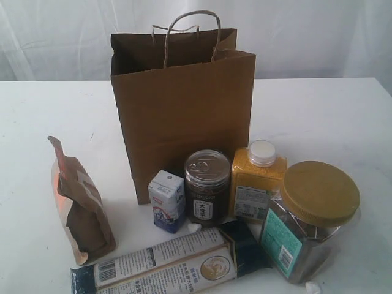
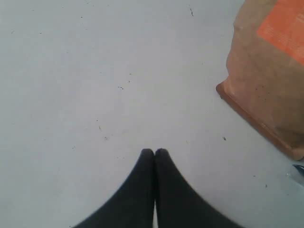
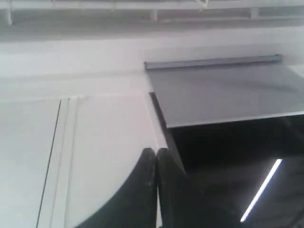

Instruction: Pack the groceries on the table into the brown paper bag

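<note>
Brown pouch (image 2: 268,80) near clenched left gripper (image 2: 154,153), right gripper (image 3: 156,152) clenched, seemingly facing ceiling (image 3: 95,47)

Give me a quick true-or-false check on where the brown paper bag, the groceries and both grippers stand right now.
1. The tall brown kraft paper bag stands upright on the white tabletop. True.
2. The dark pull-tab jar is inside the bag. False: it stands in front of the bag, between the small white-blue carton and the yellow-grain bottle.
3. The left gripper and the right gripper are shut, holding nothing. True.
4. The long blue-white packet stands upright. False: it lies flat on the tabletop.
5. The crinkled brown pouch shows in the left wrist view. True.
</note>
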Available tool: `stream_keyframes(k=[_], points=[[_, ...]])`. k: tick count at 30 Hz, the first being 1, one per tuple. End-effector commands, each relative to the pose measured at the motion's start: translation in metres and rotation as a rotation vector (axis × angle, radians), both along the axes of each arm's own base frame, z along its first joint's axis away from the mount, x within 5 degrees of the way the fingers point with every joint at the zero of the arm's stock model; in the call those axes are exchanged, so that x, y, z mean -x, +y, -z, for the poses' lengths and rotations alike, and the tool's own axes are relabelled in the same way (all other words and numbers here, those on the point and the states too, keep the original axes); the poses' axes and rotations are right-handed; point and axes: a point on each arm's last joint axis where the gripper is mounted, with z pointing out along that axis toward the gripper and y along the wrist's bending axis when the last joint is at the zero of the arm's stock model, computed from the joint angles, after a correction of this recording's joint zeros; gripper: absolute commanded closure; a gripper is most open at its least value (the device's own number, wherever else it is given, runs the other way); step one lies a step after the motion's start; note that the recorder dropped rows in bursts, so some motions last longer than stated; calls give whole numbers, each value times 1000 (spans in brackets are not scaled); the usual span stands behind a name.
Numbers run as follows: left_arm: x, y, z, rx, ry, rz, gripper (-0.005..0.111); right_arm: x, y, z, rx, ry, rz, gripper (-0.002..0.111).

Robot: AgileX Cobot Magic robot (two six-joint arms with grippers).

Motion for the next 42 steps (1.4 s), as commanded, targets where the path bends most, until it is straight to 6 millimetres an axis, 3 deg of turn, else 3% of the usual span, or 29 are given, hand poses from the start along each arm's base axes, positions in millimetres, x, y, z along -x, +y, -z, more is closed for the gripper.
stream_keyframes(k=[1, 3, 5, 6, 7, 8, 10, 11, 13, 16, 18, 19, 22, 27, 30, 33, 36, 38, 42], points=[[2, 0, 3, -4, 32, 4, 107, -88, -1, 2, 46, 363, -19, 108], [2, 0, 3, -4, 32, 4, 107, -129, -4, 26, 28, 637, -42, 108], [2, 0, 3, -4, 32, 4, 107, -168, -5, 65, 62, 963, -31, 108], [2, 0, 3, -4, 32, 4, 107, -199, -5, 109, 127, 1268, -21, 108], [2, 0, 3, -4, 32, 4, 107, -211, -5, 132, 159, 1422, -32, 108], [2, 0, 3, -4, 32, 4, 107, -223, -4, 171, 233, 1693, -63, 108], [2, 0, 3, -4, 32, 4, 107, -228, -2, 209, 251, 1955, -140, 108], [2, 0, 3, -4, 32, 4, 107, -227, -2, 215, 243, 2003, -161, 108], [2, 0, 3, -4, 32, 4, 107, -223, 0, 217, 242, 2071, -189, 108], [2, 0, 3, -4, 32, 4, 107, -207, 6, 190, 393, 2173, -262, 108], [2, 0, 3, -4, 32, 4, 107, -193, 21, 168, 656, 2223, -454, 108], [2, 0, 3, -4, 32, 4, 107, -187, 32, 158, 714, 2208, -594, 108], [2, 0, 3, -4, 32, 4, 107, -186, 63, 144, 760, 2102, -729, 108], [2, 0, 3, -4, 32, 4, 107, -183, 133, 164, 1079, 2098, -833, 108], [2, 0, 3, -4, 32, 4, 107, -180, 164, 182, 1365, 2085, -773, 108], [2, 0, 3, -4, 32, 4, 107, -180, 174, 193, 1538, 2107, -623, 108], [2, 0, 3, -4, 32, 4, 107, -179, 174, 194, 1577, 2110, -567, 108], [2, 0, 3, -4, 32, 4, 107, -179, 175, 194, 1534, 2134, -573, 101], [2, 0, 3, -4, 32, 4, 107, -179, 175, 194, 1535, 2132, -575, 69]])
